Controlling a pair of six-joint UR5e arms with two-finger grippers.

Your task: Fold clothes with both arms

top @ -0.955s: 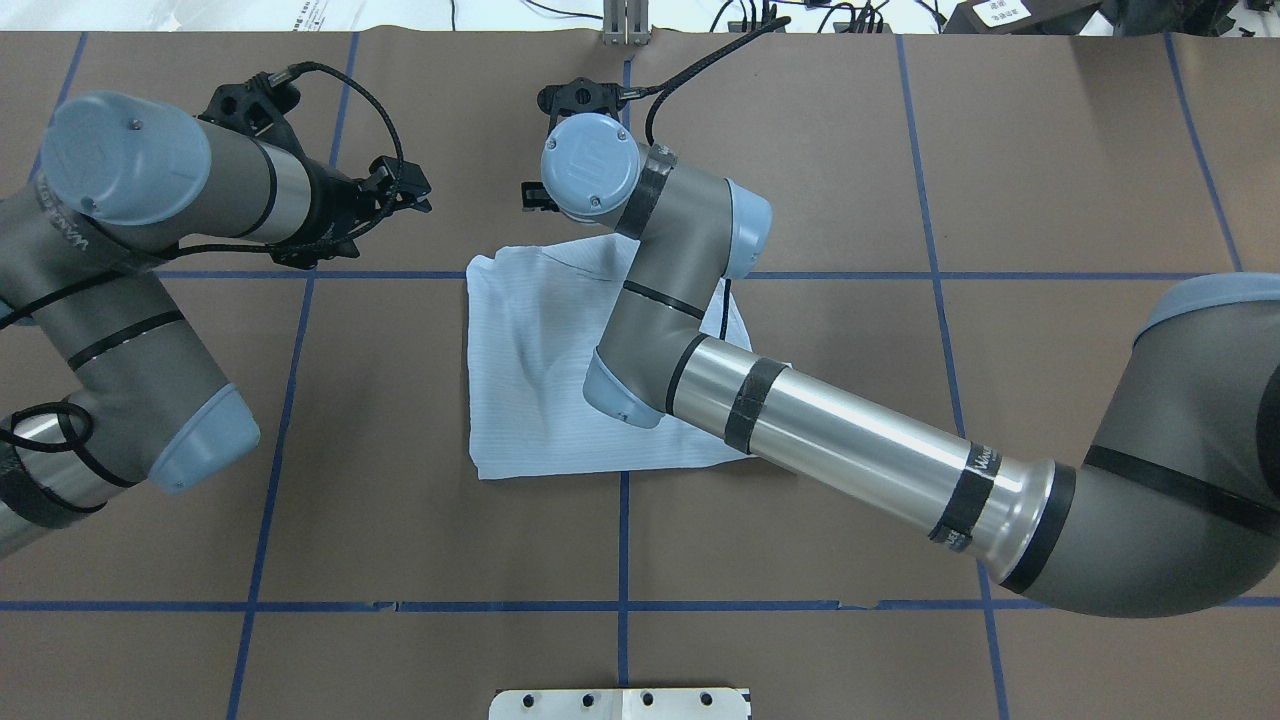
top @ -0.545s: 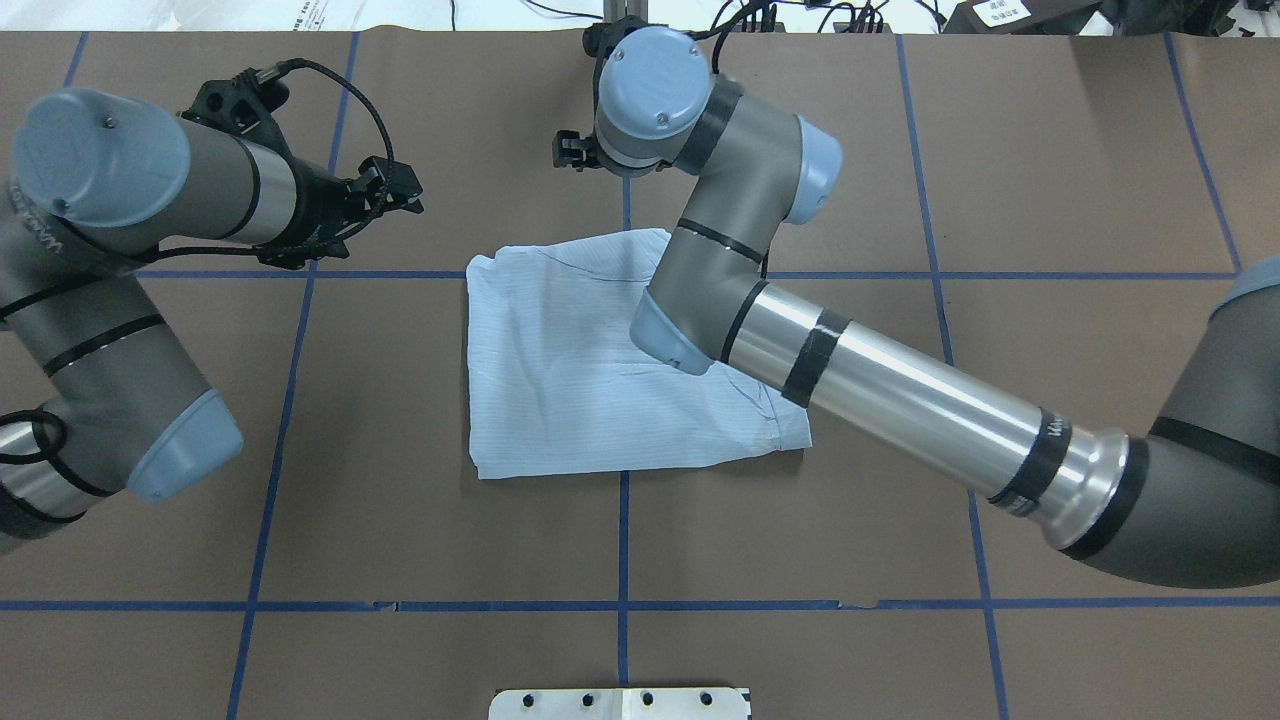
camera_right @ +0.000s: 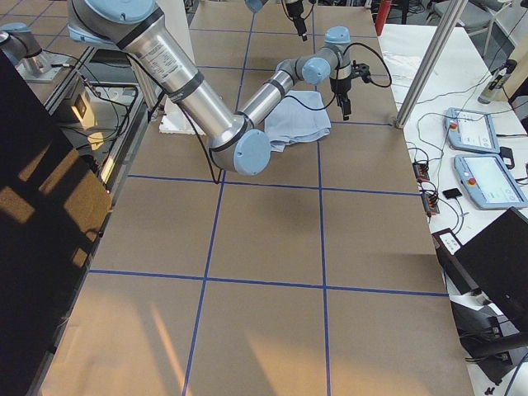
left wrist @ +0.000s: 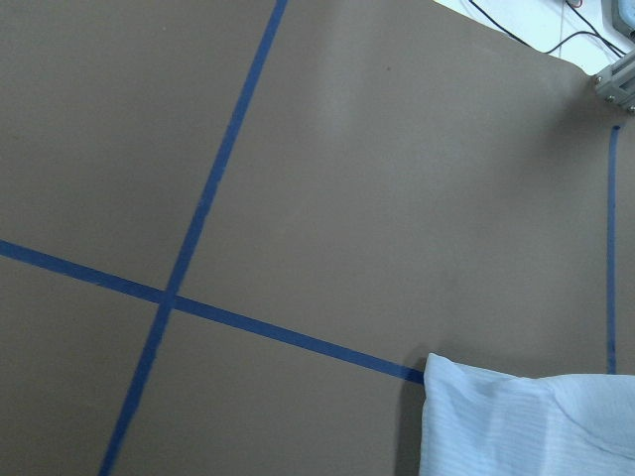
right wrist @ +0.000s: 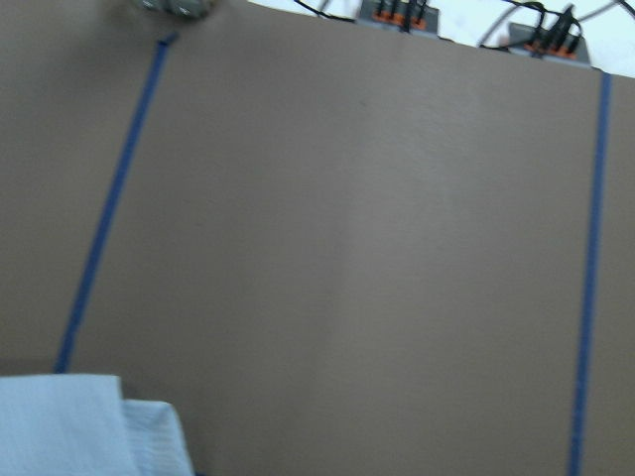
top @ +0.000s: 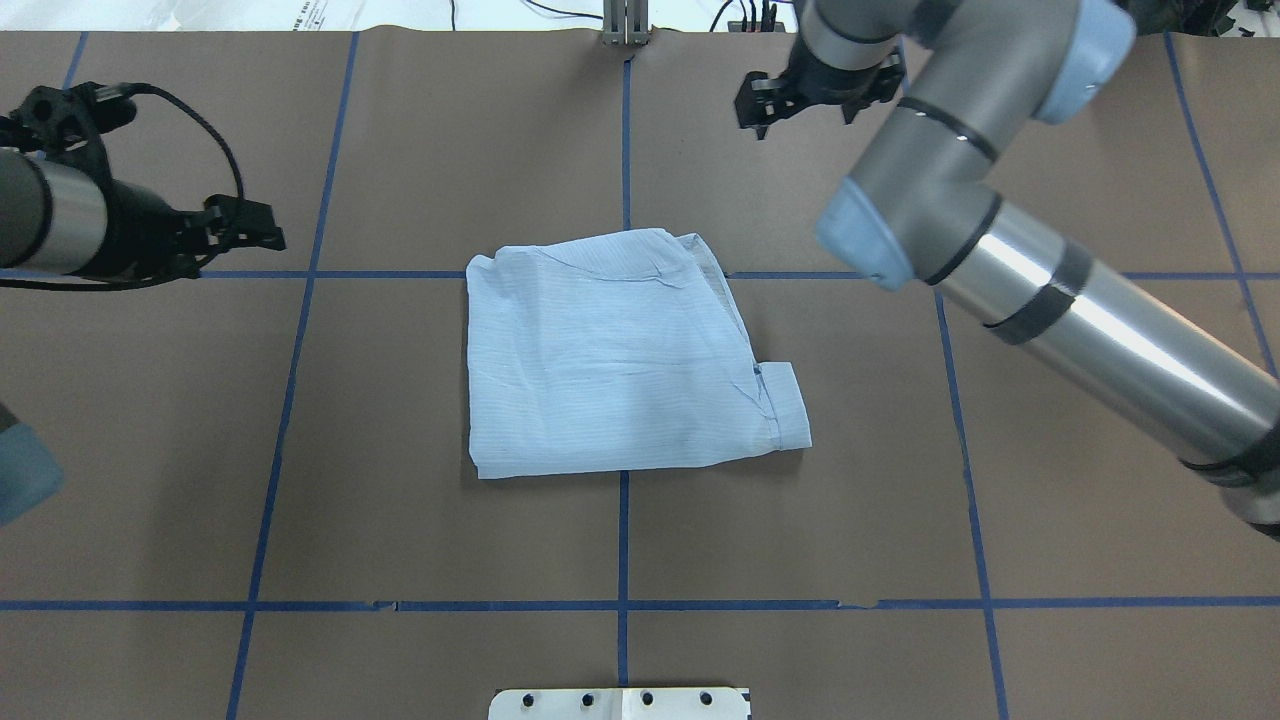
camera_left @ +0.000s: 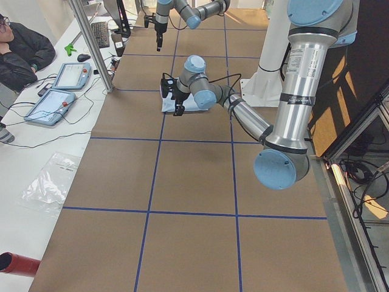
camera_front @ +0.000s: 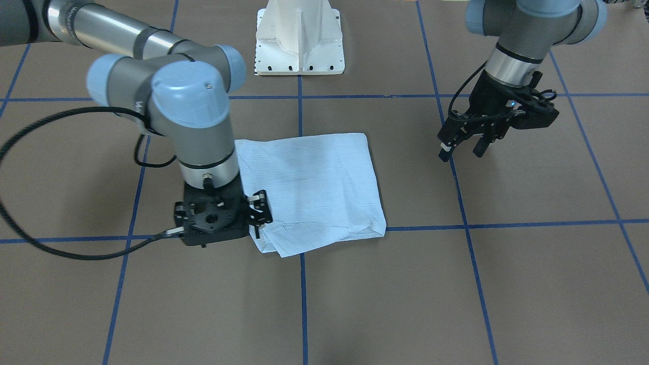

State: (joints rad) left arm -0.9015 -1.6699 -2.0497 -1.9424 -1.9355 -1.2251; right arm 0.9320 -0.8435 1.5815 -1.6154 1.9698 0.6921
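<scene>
Grey-and-silver tubing on a white pedestal (camera_front: 299,40).
Built of matte grey joints and polished silver tubes on right arm (top: 1100,330) and left arm (camera_front: 509,63) alike; capped in light blue discs (camera_front: 190,96) dotted with small screws; banded with black tape; tipped with black right gripper (camera_front: 258,215) and left gripper (camera_front: 461,149), trailing looped black cables (camera_front: 142,242).

Brown table (top: 400,520), blue tape grid (top: 622,545), white pedestal base (camera_front: 300,38); two tablets (camera_right: 472,129) (camera_right: 492,180), seated person (camera_left: 21,52)

Robotics lab, brown-papered table (top: 400,520) with blue tape grid (top: 622,545), teach pendants (camera_right: 492,180), aluminium frame post (camera_left: 91,42) beside it.
</scene>
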